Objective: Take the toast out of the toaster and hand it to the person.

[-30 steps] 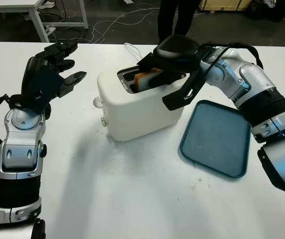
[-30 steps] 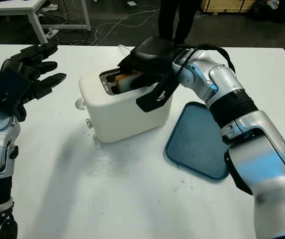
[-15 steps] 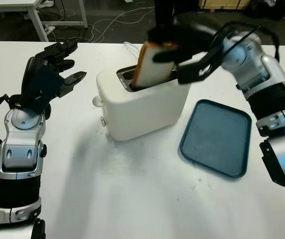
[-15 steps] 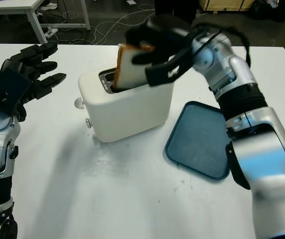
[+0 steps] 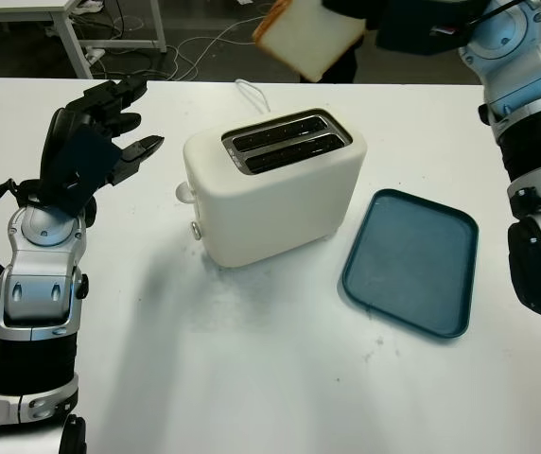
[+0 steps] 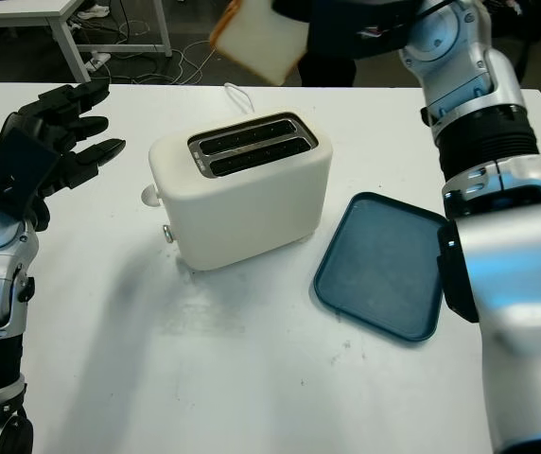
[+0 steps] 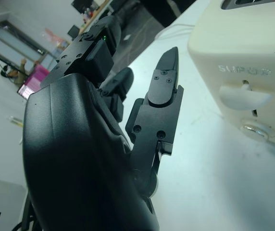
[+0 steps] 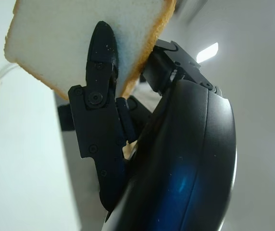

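Toast is gripped by the right hand high above the toaster. The left hand is held open, left of it.

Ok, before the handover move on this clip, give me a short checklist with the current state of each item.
1. Slice of white toast with a brown crust held by the right hand: ok, a finger presses on its face.
2. Toast clear of the cream two-slot toaster: ok, it is raised above and behind it, and both slots look empty.
3. Person ready to receive: cannot tell; dark clothing stands beyond the white table, no person's hand seen.
4. Left hand out of the way: ok, open, raised beside the toaster.
5. Dark teal rectangular tray undisturbed: ok, flat beside the toaster.
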`<state>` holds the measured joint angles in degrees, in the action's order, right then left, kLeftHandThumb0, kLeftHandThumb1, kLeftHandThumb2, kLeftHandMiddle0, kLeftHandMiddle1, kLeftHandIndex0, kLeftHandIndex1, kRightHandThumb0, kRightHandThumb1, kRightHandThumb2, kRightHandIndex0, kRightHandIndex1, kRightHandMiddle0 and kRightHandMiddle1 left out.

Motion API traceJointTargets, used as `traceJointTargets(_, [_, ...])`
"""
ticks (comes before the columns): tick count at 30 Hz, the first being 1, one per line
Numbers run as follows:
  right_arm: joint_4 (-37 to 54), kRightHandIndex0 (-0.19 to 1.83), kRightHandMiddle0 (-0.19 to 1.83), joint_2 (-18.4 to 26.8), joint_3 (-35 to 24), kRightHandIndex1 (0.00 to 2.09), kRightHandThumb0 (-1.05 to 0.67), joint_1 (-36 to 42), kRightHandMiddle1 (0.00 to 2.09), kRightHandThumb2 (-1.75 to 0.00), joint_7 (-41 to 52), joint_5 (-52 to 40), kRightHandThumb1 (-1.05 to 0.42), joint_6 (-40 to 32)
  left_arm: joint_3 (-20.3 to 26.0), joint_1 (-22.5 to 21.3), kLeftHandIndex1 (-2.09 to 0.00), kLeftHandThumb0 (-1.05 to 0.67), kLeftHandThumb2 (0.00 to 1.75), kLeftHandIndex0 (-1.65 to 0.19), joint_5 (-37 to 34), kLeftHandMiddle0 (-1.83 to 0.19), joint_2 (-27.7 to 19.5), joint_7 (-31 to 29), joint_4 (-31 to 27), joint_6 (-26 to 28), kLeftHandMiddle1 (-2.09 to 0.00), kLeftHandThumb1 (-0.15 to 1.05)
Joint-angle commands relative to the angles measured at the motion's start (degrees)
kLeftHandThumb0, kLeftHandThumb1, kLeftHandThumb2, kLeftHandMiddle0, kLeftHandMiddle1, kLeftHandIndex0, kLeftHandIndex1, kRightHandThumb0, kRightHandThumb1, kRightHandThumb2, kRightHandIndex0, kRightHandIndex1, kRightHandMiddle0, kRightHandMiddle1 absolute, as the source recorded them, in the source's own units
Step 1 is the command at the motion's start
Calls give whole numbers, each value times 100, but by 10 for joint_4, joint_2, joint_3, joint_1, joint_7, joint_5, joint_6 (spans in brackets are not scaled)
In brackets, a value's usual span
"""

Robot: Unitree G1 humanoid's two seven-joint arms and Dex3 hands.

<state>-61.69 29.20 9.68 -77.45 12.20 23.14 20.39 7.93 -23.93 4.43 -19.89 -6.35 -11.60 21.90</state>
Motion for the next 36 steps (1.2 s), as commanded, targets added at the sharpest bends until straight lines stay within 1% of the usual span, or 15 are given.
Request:
traceJointTargets(1, [-29, 102, 76, 11, -22, 175, -43, -4, 175, -46, -28, -22, -92, 3, 1, 6, 0, -15, 11, -55, 1, -32, -2, 1, 4, -10, -56, 92])
traceJointTargets(8, [-109, 96, 74, -4, -92, 175, -35, 30, 175, -47, -112, -80, -92, -48, 4, 5, 0, -15, 12, -55, -3, -31, -1, 0, 6, -13, -56, 92])
traceJointTargets(11, [-124, 92, 68, -12, -88, 175, -31, 42, 175, -45, -172, -67, -92, -70, 4, 5, -1, -16, 11, -56, -3, -32, -1, 0, 10, -20, -58, 92])
traceJointTargets(13, [-130, 89, 67, -23, -109, 175, -27, 43, 175, -42, -184, -88, -92, -96, 3, 5, -1, -16, 10, -56, -2, -32, -1, 2, 10, -21, -58, 92])
traceJointTargets(15, [-133, 80, 54, -28, -116, 175, -26, 45, 175, -42, -192, -93, -92, -114, 3, 5, 0, -16, 10, -55, -2, -31, 1, 3, 10, -18, -59, 92])
traceJointTargets(18, [-137, 73, 44, -32, -113, 175, -25, 51, 172, -42, -211, -87, -92, -124, 3, 7, 0, -16, 10, -55, -2, -30, 1, 4, 11, -21, -59, 92])
traceJointTargets(21, [-141, 71, 46, -39, -109, 175, -21, 55, 173, -41, -226, -83, -92, -135, 4, 8, 0, -17, 10, -55, -2, -30, 1, 4, 11, -19, -60, 92])
traceJointTargets(23, [-145, 69, 46, -47, -108, 175, -24, 53, 164, -40, -227, -84, -92, -154, 4, 8, 0, -17, 10, -55, -3, -31, 2, 5, 13, -21, -61, 92])
traceJointTargets(25, [-148, 67, 49, -55, -107, 175, -24, 53, 142, -39, -231, -83, -92, -169, 3, 8, 0, -16, 10, -55, -1, -30, 3, 6, 13, -20, -62, 92])
traceJointTargets(27, [-151, 64, 44, -64, -105, 175, -21, 56, 146, -38, -235, -81, -92, -175, 3, 8, 0, -15, 10, -55, -1, -30, 3, 7, 13, -21, -62, 92])
traceJointTargets(28, [-152, 59, 43, -67, -102, 175, -21, 58, 142, -38, -236, -78, -92, -177, 2, 8, -1, -15, 10, -56, 0, -30, 3, 7, 12, -20, -62, 92])
traceJointTargets(30, [-154, 58, 41, -72, -97, 175, -22, 62, 149, -38, -238, -74, -92, -174, 2, 9, 0, -15, 10, -56, 1, -30, 2, 7, 12, -20, -62, 92])
traceJointTargets(33, [-155, 57, 41, -84, -98, 175, -23, 68, 141, -36, -244, -77, -92, -171, 4, 12, 0, -16, 10, -56, 0, -30, 1, 7, 12, -21, -63, 92])
traceJointTargets(34, [-155, 59, 45, -87, -98, 175, -22, 69, 144, -34, -242, -78, -92, -172, 5, 13, 0, -16, 10, -56, -1, -30, 2, 7, 11, -20, -63, 92])
traceJointTargets(36, [-157, 62, 46, -90, -100, 175, -20, 74, 162, -35, -231, -81, -92, -170, 5, 14, 0, -15, 11, -55, -3, -29, 4, 7, 8, -17, -62, 92])
